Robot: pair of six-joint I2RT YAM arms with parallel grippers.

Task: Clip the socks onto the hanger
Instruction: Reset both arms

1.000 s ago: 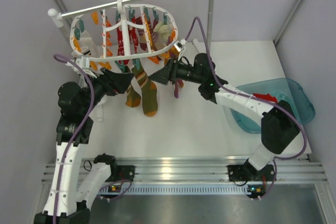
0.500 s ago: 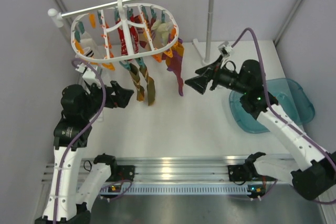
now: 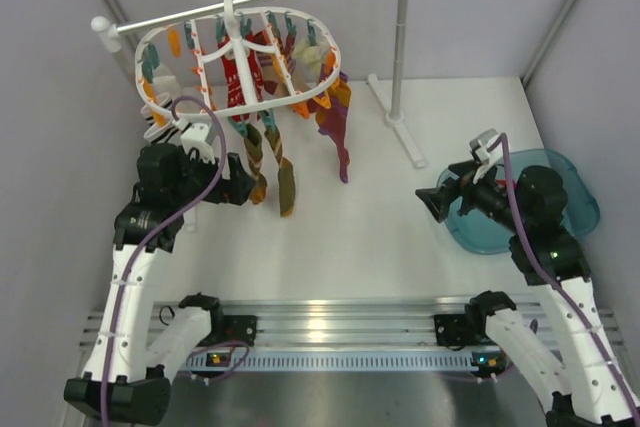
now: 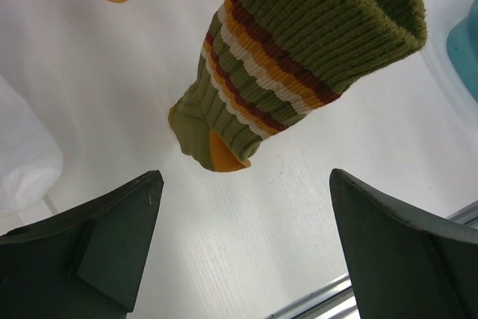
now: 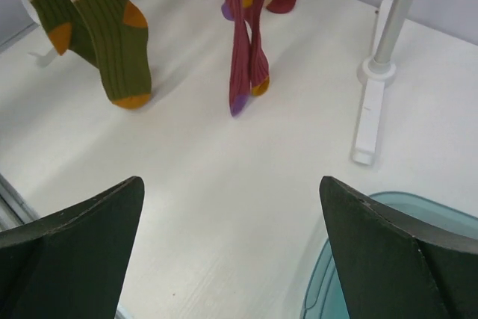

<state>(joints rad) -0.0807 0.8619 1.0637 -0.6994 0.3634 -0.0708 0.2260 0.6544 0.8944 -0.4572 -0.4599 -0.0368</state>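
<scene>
While the olive-green, orange and brown striped knit socks (image 3: 287, 187) hang clipped beneath the white plastic oval hanger (image 3: 250, 105) at upper left, the left fingers (image 4: 104, 252) and right fingers (image 5: 75, 252) stand spread, empty.

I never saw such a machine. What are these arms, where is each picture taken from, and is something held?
These are two robot arms bolted at a table, each with a two-finger gripper. One picture looks down from above. The other two come from cameras on the wrists, so the dark wedges are the fingers. An oval hanger hangs from a stand, and the striped olive socks are clipped to it beside purple socks. A teal tub sits at the right. The left gripper is open near the striped socks, the right gripper open by the tub. Neither holds anything.
</scene>
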